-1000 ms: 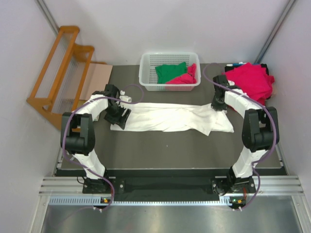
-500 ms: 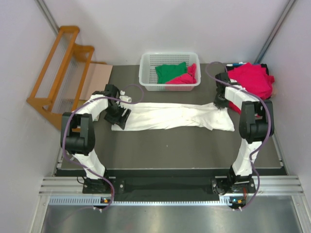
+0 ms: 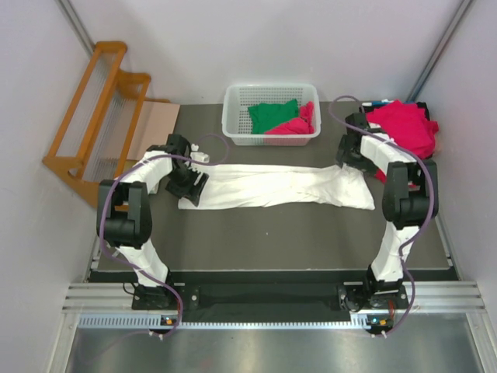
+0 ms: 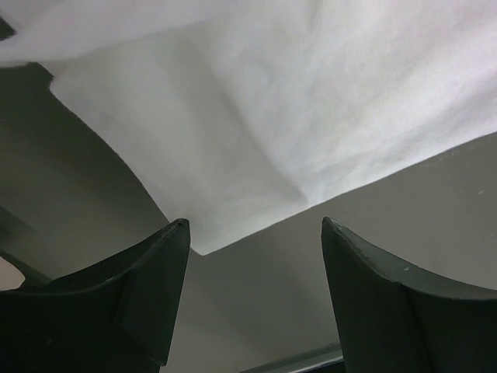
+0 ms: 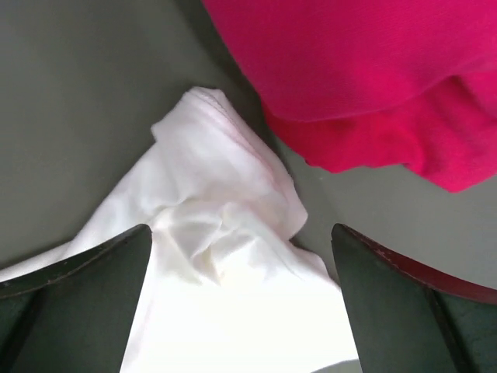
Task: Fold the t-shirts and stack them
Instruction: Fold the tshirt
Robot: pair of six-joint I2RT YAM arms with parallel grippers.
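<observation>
A white t-shirt point(image 3: 272, 186) lies as a long folded strip across the dark table. My left gripper point(image 3: 189, 185) stands open at the strip's left end. In the left wrist view, that gripper point(image 4: 255, 225) has a broad stretch of the white cloth point(image 4: 272, 101) before it, a corner near its left fingertip, and nothing gripped. My right gripper point(image 3: 351, 159) is open over the bunched right end of the shirt point(image 5: 225, 233), its fingers wide either side of the cloth. A pile of crimson-pink t-shirts point(image 3: 404, 132) lies just beyond, also in the right wrist view point(image 5: 365, 70).
A white lattice basket point(image 3: 233, 116) at the back centre holds a green t-shirt point(image 3: 273, 115) and a pink one point(image 3: 295, 126). An orange wooden rack point(image 3: 93, 116) and a cardboard sheet point(image 3: 155, 120) stand at the back left.
My right gripper pulled the white shirt's right end outward, then opened and let it go. The strip now lies straighter. The left arm has not moved.
</observation>
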